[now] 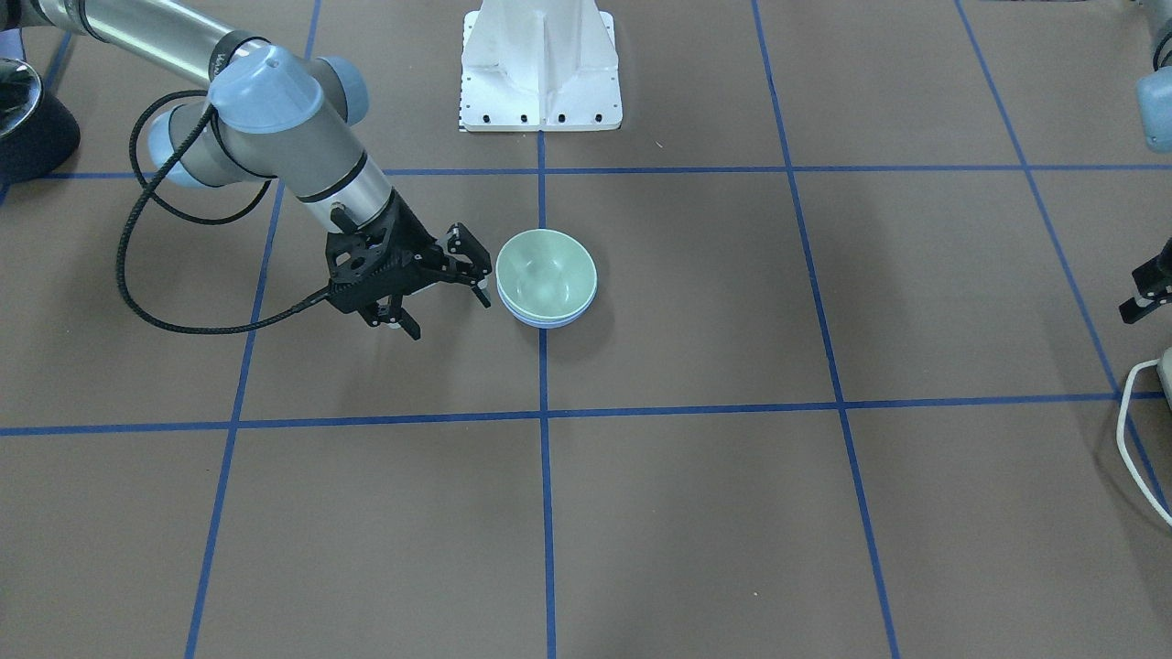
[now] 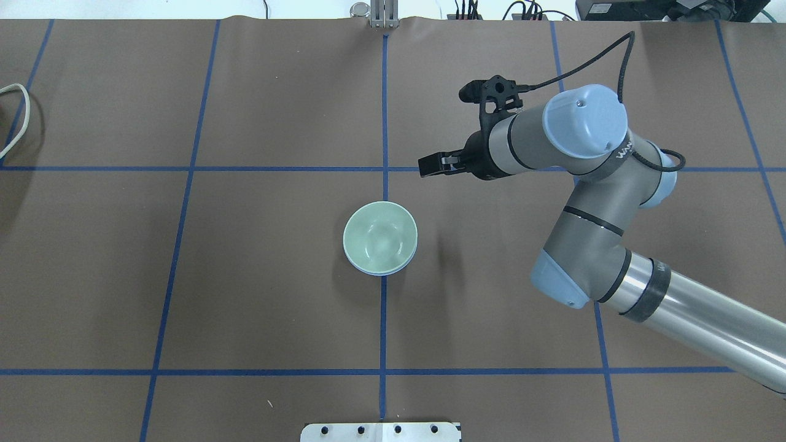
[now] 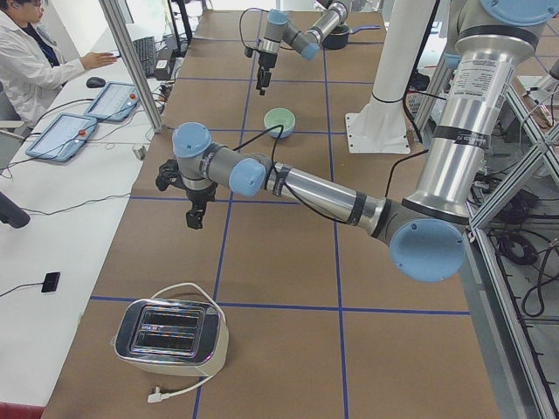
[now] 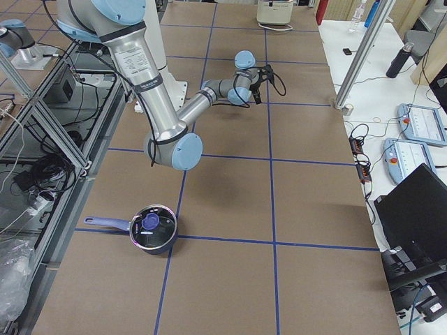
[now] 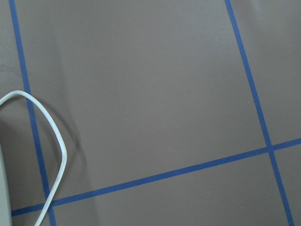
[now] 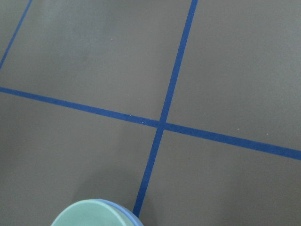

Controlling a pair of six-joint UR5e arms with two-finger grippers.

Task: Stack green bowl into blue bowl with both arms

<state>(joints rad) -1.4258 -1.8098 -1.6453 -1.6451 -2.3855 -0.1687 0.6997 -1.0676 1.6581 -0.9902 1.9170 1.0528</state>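
The green bowl [image 1: 547, 270] sits nested inside the blue bowl [image 1: 546, 321] at the table's centre; only the blue rim shows beneath it. The stack also shows in the overhead view, green bowl [image 2: 379, 236] in blue bowl [image 2: 376, 272]. My right gripper [image 1: 441, 309] is open and empty, just beside the stack on the robot's right, apart from it. In its wrist view the green rim [image 6: 89, 214] and blue rim [image 6: 126, 215] lie at the bottom edge. My left gripper [image 1: 1144, 291] shows only partly at the table's far side; it is open and empty.
The white pedestal base [image 1: 540, 69] stands behind the bowls. A toaster [image 3: 170, 330] with a white cable [image 5: 56, 155] sits at the left end. A dark pot [image 4: 154, 227] sits at the right end. An operator [image 3: 35, 52] sits beside the table.
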